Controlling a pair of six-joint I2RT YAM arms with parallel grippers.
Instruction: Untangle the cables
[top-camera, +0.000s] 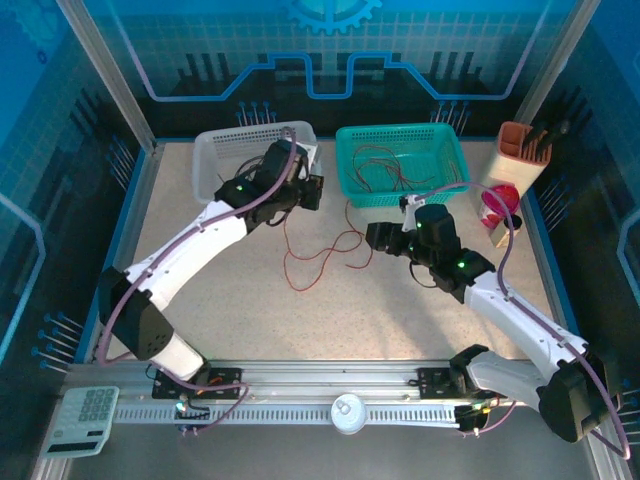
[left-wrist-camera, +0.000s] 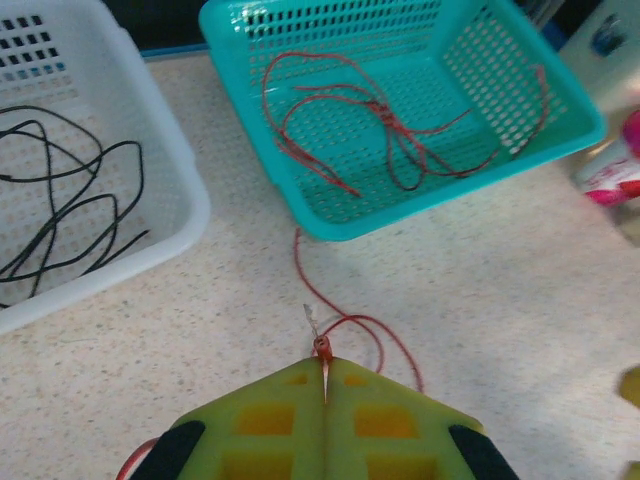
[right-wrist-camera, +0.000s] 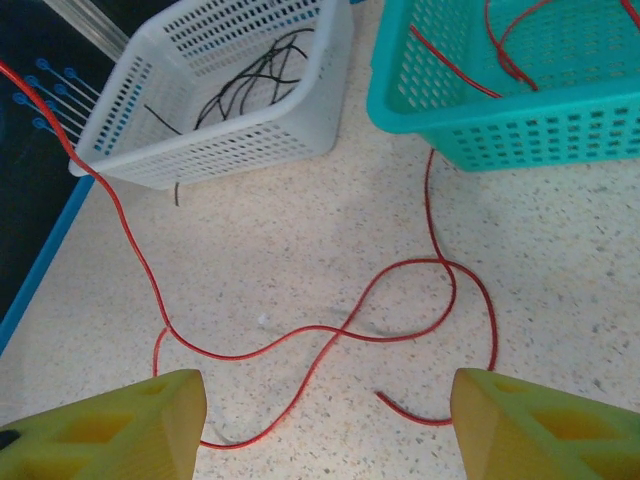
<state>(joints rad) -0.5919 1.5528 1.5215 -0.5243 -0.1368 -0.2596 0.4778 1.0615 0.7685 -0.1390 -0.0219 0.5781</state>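
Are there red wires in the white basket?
No, the white basket holds just black cables; the red cables lie in the teal basket.

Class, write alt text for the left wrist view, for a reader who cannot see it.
The left gripper, jaws shut, pinches the end of a red cable that trails across the table to a teal basket holding more red cables. A white basket on the left holds black cables.
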